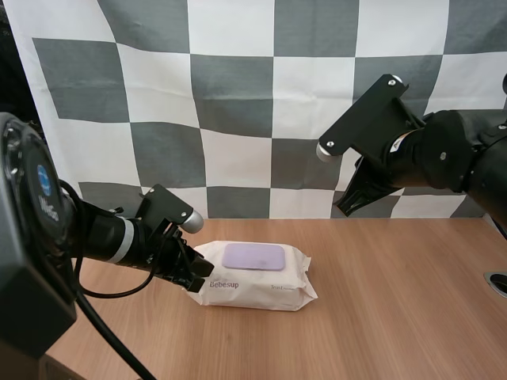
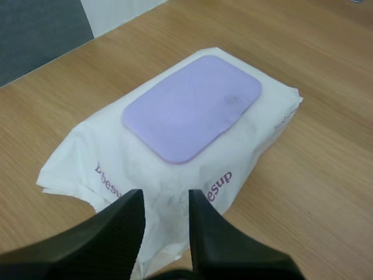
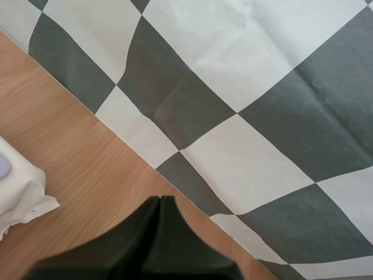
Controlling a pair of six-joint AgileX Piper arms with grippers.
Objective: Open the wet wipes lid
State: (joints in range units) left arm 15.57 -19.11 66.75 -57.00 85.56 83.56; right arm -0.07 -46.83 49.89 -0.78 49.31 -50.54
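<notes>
A white wet wipes pack (image 1: 261, 289) lies flat on the wooden table, its purple lid (image 1: 253, 256) closed on top. My left gripper (image 1: 192, 279) sits low at the pack's left end. In the left wrist view its gripper (image 2: 166, 201) is open, and the black fingers (image 2: 119, 224) straddle the wrapper's near end just short of the lid (image 2: 192, 108). My right gripper (image 1: 348, 204) hangs high in the air to the right of the pack. It is shut on nothing, a single dark wedge (image 3: 160, 204) over bare table, with the pack's corner (image 3: 17, 186) off to one side.
The wooden table (image 1: 396, 317) stretches bare to the right of and in front of the pack. A small round fitting (image 1: 497, 283) sits at the table's right edge.
</notes>
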